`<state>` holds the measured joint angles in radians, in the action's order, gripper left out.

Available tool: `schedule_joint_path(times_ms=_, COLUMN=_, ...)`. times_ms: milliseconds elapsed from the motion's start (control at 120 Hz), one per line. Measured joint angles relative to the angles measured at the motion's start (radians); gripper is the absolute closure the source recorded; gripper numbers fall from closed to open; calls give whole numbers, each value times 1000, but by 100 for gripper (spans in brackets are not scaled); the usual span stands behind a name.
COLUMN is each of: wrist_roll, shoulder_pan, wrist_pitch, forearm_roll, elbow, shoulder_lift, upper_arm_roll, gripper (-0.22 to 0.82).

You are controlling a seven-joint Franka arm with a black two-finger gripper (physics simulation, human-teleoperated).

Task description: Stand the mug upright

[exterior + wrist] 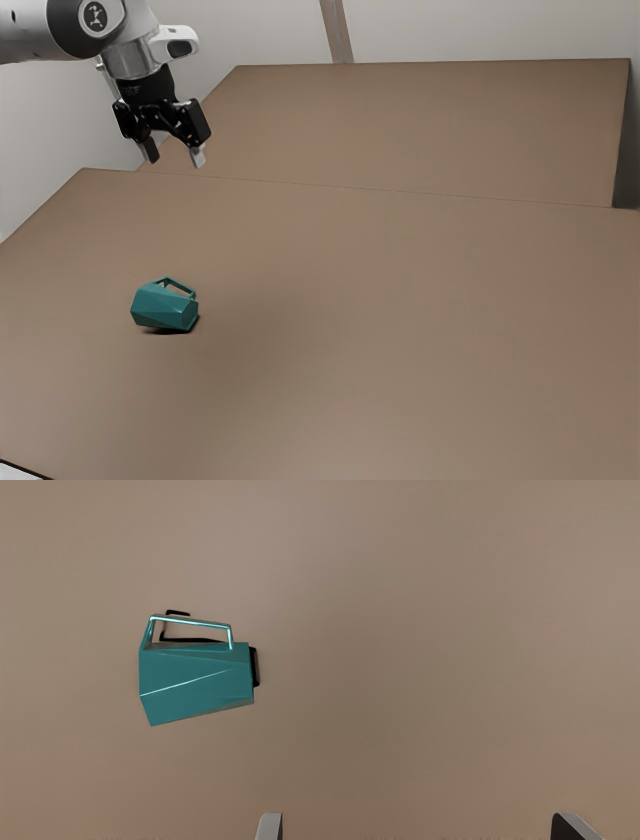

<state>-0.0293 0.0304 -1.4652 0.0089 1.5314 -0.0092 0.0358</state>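
On tbl, teal mug on side, underside hidden.

The gripper hangs at upper left, fingers apart. Left of centre, a teal mug lies sideways on the table.
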Motion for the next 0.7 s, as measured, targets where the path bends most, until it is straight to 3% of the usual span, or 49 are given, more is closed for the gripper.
schedule_joint_path(times_ms=292, wrist_roll=-8, shoulder_pan=7, wrist_pitch=1, forearm_roll=6, elbow=74, shoulder_lift=-64, upper_arm_roll=-1, gripper=2)
schedule_joint_path(times_ms=700, wrist_roll=-111, shoulder_pan=233, wrist_pitch=-122, forearm_roll=-94, elbow=240, shoulder_lift=-117, upper_arm_roll=-10, gripper=3)
